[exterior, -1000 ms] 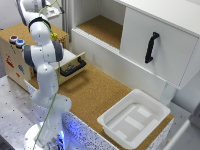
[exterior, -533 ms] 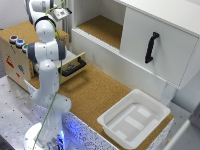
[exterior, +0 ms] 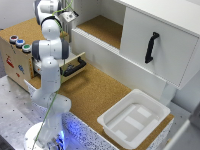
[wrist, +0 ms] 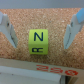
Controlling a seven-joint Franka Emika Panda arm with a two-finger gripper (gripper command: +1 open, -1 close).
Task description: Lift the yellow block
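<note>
claw wide open, high above yellow block, untouched

Block showing bright yellow-green faces with black letters. Counter showing speckled tan cork. Gripper showing pale blue-grey jaws. Arm showing white shells with dark grey joints and a blue glow at the base. Tray appearing white. Cabinet appearing white with a black handle. Knobs showing red, blue and green.
</note>
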